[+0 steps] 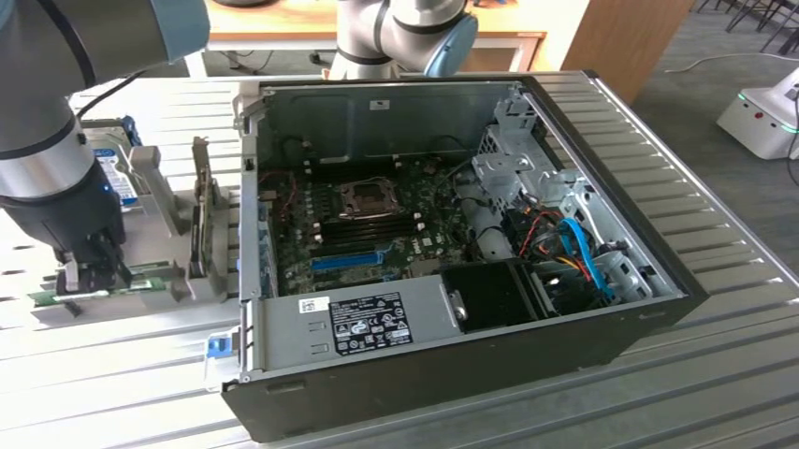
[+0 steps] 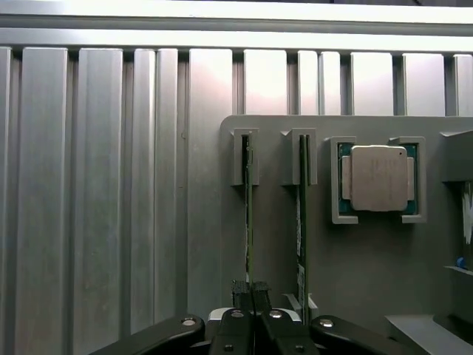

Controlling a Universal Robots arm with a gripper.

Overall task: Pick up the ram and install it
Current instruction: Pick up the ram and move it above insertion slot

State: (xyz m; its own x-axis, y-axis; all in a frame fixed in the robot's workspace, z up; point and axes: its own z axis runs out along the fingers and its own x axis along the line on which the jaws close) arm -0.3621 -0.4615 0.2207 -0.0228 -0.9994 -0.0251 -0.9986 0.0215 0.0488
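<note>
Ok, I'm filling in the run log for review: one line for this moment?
phase: grasp | gripper: shut on ram | ram: on edge in holder, not lifted | PC case: open

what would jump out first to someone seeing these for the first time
The open computer case dominates the middle of the exterior view, its motherboard exposed. At that view's left the robot arm reaches down to a grey holder, where its jaws are shut on one ram stick standing on edge beside a second stick and a processor chip.
</note>
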